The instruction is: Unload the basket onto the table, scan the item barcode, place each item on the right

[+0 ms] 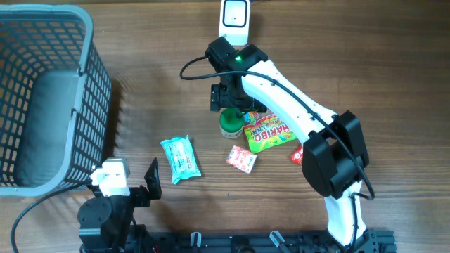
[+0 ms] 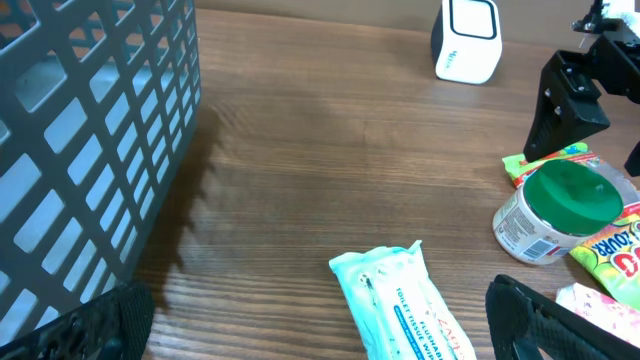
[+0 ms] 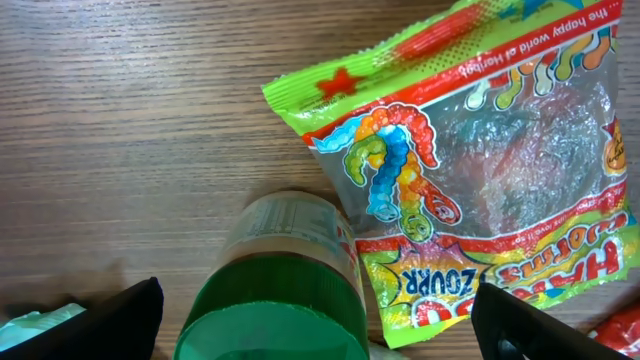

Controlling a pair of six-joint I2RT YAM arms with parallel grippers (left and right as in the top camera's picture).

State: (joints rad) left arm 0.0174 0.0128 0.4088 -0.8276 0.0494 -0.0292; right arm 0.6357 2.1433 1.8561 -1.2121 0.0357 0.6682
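Fingers of the right gripper fill both lower corners of the right wrist view. They are spread wide and grip nothing. The jar stands between them, touching neither. It is upright, green top toward the camera, long axis vertical, with the label wrapped round its side. A Haribo bag lies flat just beside it on the table; whether they touch I cannot tell.

From the left wrist, the left gripper is also wide open and empty. A tissue pack lies on the wood ahead of it. The jar stands at the right, top up, below the right gripper's black fingers. A white scanner stands at the far edge and a grey basket at the left.

Overhead, the jar sits near the table's middle, under the right gripper, with the scanner beyond it and the pack nearer the left arm.
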